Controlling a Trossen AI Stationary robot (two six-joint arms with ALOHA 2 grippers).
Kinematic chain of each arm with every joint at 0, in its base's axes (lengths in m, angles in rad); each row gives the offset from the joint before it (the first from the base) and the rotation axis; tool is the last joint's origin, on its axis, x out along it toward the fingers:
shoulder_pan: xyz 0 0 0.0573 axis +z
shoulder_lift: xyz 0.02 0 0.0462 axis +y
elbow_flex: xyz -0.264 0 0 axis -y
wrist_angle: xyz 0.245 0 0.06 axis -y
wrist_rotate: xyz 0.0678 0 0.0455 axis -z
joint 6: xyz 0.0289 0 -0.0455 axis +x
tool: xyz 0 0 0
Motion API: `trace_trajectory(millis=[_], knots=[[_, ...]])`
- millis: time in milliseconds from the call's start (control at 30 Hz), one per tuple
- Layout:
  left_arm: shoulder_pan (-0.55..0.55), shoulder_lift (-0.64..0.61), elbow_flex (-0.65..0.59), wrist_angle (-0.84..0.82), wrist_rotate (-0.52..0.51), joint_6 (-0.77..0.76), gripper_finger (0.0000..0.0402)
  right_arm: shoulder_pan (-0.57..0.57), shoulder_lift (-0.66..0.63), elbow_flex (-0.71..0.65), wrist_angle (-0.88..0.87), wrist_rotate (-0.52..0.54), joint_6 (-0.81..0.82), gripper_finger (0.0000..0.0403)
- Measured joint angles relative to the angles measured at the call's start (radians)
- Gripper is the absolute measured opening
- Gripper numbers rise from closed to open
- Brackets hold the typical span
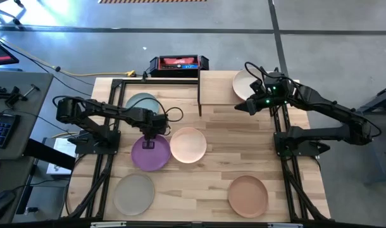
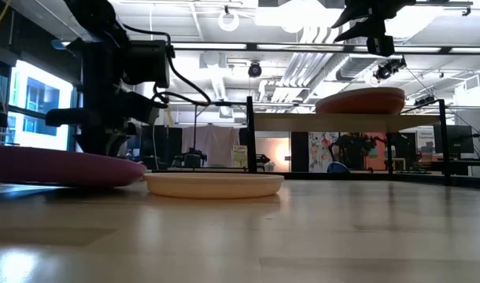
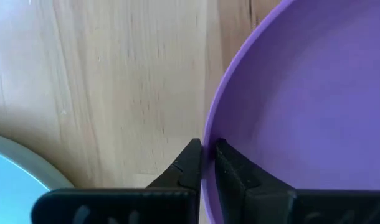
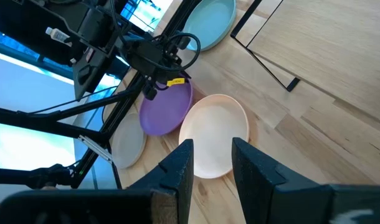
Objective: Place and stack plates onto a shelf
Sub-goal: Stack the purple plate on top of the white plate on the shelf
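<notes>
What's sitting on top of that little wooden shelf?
One pale plate lies at the right end of the shelf, with the right claw hovering beside it. Any plate beneath it would be hidden.

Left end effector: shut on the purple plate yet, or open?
Shut on the purple plate. In the left wrist view the left end effector has one finger on each side of the plate's rim.

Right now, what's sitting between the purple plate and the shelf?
In the high view, the peach plate lies beside the purple plate, towards the shelf; past it is only bare tabletop.
</notes>
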Motion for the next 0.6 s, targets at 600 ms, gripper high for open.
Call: trace_trajectory(millis=[600], knots=[[-0.001,-0.162,-0.006,-0.116,0.012,-0.067,0.0001,0.0,0.0,0.0,0.0,0.0,0.0,0.0089]])
